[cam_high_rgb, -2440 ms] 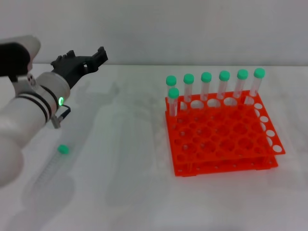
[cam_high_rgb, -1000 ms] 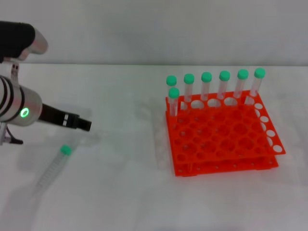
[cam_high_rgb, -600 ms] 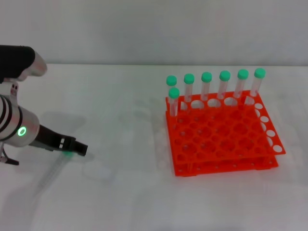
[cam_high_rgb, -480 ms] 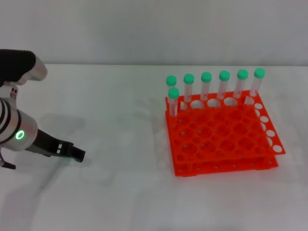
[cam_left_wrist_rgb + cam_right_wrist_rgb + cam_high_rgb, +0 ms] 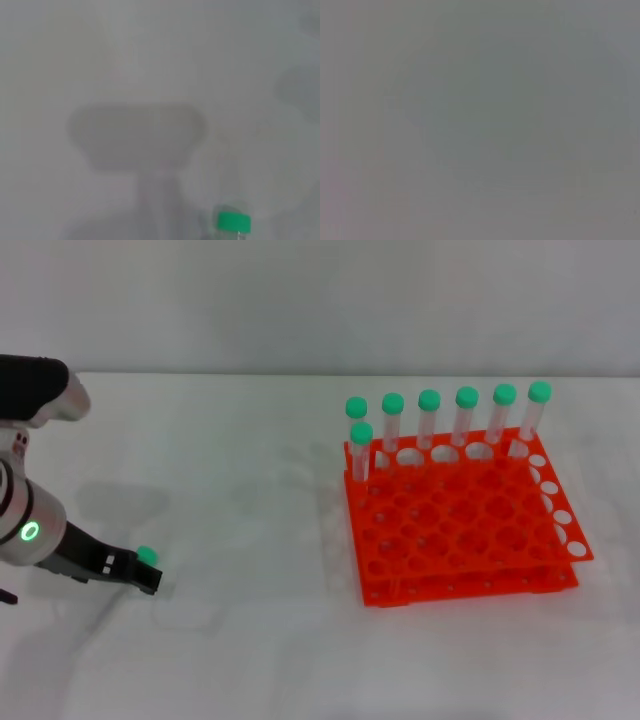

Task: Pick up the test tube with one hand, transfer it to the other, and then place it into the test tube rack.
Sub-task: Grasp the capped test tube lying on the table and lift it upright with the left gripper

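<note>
The test tube lies on the white table at the front left. Its green cap (image 5: 147,555) shows in the head view; its clear body shows faintly past my left gripper (image 5: 146,578). That black gripper is low at the table, its tip right beside the cap. The cap also shows in the left wrist view (image 5: 233,221). The orange test tube rack (image 5: 455,583) stands at the right, far from the gripper. My right gripper is out of view.
Several green-capped tubes (image 5: 429,415) stand upright in the rack's back row, and one more (image 5: 360,448) stands just in front of them at the left end. White table lies between the left gripper and the rack.
My left gripper has come down and back toward the front left, onto the spot where the tube lies. The green cap, hidden half a second ago, now shows beside the gripper's tip.
</note>
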Action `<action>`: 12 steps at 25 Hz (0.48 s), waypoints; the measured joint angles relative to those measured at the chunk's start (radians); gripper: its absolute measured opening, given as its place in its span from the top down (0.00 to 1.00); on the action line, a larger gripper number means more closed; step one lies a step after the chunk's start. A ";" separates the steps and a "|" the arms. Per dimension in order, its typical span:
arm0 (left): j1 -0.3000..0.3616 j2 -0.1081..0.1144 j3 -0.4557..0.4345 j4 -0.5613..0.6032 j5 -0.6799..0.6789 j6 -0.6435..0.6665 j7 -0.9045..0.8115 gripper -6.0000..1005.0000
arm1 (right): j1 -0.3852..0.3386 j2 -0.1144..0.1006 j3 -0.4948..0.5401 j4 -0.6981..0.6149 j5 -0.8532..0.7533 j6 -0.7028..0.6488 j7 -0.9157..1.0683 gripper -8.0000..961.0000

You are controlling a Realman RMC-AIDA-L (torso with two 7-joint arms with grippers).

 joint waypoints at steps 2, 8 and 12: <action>-0.002 -0.002 0.000 -0.013 0.000 0.000 -0.001 0.13 | 0.000 0.000 0.000 0.000 0.000 0.000 0.000 0.10; -0.007 -0.002 0.000 -0.039 -0.003 0.009 -0.003 0.13 | 0.001 0.000 0.000 0.000 0.002 0.000 0.000 0.10; -0.008 -0.002 0.001 -0.044 -0.002 0.023 -0.003 0.13 | 0.004 0.000 0.000 0.000 0.002 0.000 0.000 0.10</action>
